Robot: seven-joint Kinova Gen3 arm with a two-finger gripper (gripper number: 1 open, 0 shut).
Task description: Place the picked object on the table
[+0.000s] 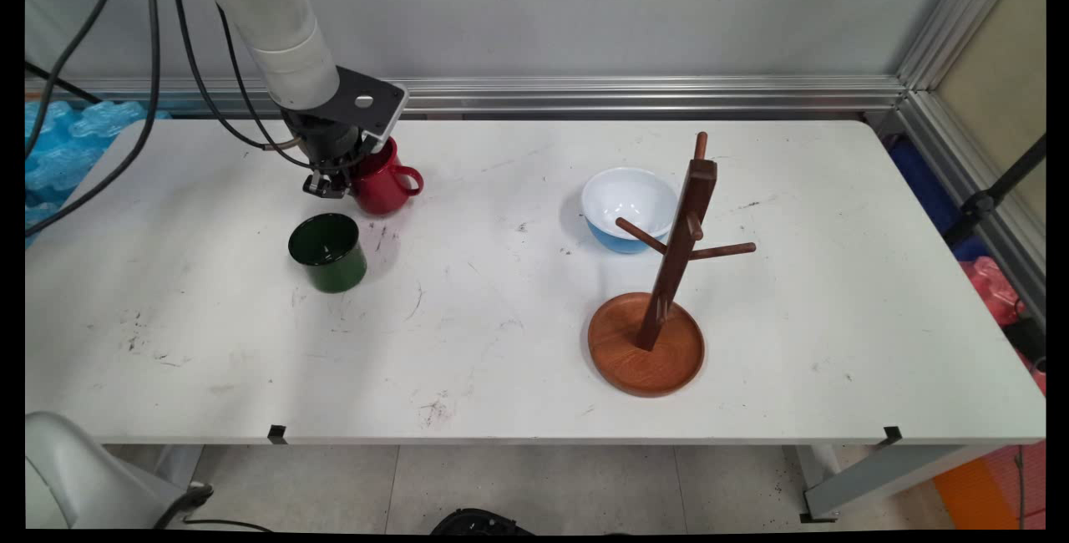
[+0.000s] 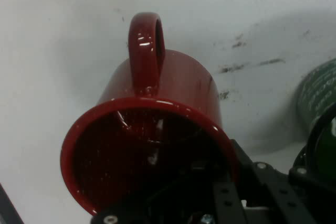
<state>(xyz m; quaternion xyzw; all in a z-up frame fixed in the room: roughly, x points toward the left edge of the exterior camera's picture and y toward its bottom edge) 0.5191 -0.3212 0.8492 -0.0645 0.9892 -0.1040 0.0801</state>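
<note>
HIDDEN: jaws (image 1: 327, 185) at red mug (image 1: 380, 184), fingertips buried behind linkage and mug rim in both views; open or closed, cannot tell. Left side of red mug covered by wrist in main view. Green mug (image 2: 320, 95) cut off at hand view's right edge.
MUGS: red mug far left on desk, handle toward 3 o'clock; seen mouth-on in hand view, handle up. Green mug (image 1: 327, 251) just beside it at 7 o'clock, apart.
OTHERS: blue bowl (image 1: 629, 209), white inside, right of centre; wooden rack (image 1: 660, 301) at its 5 o'clock, pegs bare.
DESK: white desk (image 1: 468, 334), scuffed with dark marks.
ROOM: grey wall (image 1: 585, 17) behind, aluminium rail at its foot.
</note>
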